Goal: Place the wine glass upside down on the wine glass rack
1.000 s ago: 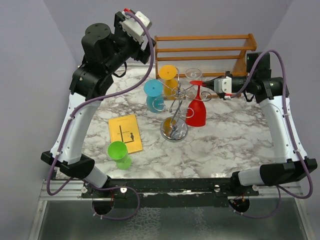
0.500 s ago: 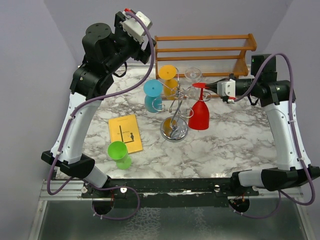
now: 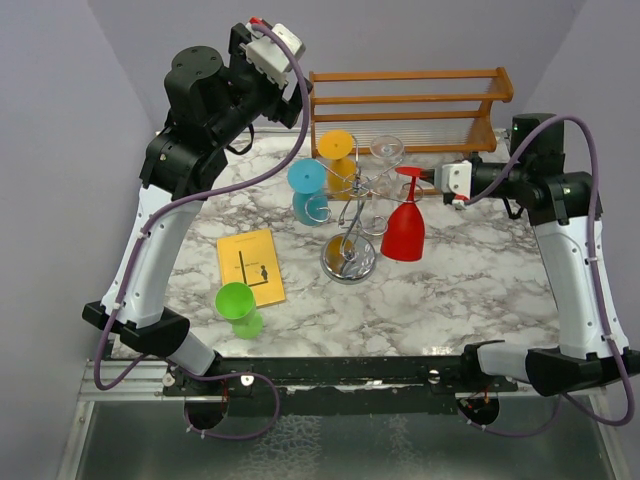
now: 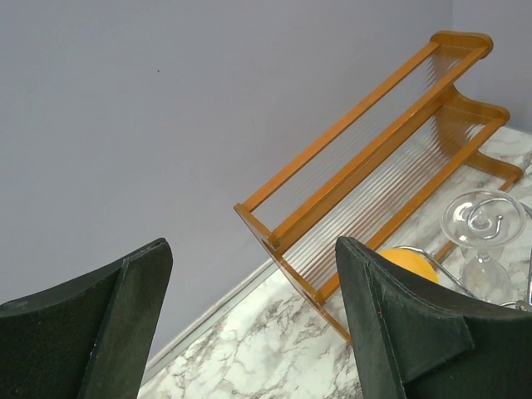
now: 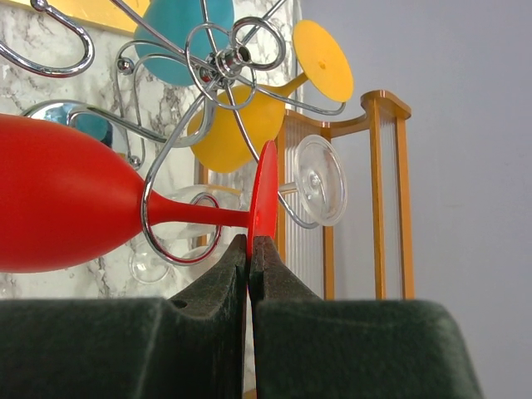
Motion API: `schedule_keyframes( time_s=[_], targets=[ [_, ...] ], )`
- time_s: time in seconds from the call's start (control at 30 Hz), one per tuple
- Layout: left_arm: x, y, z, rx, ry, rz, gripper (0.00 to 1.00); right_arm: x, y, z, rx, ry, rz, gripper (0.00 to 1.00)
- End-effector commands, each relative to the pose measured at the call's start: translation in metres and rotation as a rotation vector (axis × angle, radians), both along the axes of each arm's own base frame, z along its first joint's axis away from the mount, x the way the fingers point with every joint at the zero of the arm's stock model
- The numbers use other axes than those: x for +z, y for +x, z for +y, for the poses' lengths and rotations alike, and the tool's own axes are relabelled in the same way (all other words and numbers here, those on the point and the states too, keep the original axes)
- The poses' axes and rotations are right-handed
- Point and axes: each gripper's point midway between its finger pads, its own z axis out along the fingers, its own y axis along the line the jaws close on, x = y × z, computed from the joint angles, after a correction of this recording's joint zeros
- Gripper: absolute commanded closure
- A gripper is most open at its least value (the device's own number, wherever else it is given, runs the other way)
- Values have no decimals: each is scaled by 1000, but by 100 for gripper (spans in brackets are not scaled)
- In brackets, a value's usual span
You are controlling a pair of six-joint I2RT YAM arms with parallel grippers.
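Note:
The red wine glass (image 3: 403, 232) hangs upside down, bowl low and foot up, at the right side of the silver wire rack (image 3: 352, 200). In the right wrist view its stem (image 5: 195, 218) passes through a wire loop of the rack (image 5: 223, 58). My right gripper (image 3: 432, 178) is shut on the rim of the glass's red foot (image 5: 266, 195), with the fingertips (image 5: 237, 253) pinched together on it. My left gripper (image 4: 249, 324) is open and empty, raised high at the back left and facing the wall.
Blue (image 3: 307, 186), yellow (image 3: 336, 150) and clear (image 3: 386, 150) glasses hang on the rack above its chrome base (image 3: 348, 259). A green glass (image 3: 238, 305) and a yellow booklet (image 3: 251, 266) lie front left. A wooden slatted shelf (image 3: 410, 100) stands at the back.
My right gripper has drawn back to the right with the red glass's foot in it, and the glass has shifted slightly right and nearer. The left arm has not moved.

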Motion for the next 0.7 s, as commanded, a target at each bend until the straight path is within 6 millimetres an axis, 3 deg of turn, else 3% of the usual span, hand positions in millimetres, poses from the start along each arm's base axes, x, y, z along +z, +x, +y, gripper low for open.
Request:
schedule_keyframes(
  time_s=[0.0, 0.67],
  targets=[
    [13, -11, 6, -6, -4, -39, 18, 7, 2, -6, -56, -7, -27, 99],
    [10, -15, 11, -1, 11, -39, 17, -9, 20, -14, -114, -47, -22, 99]
  ],
)
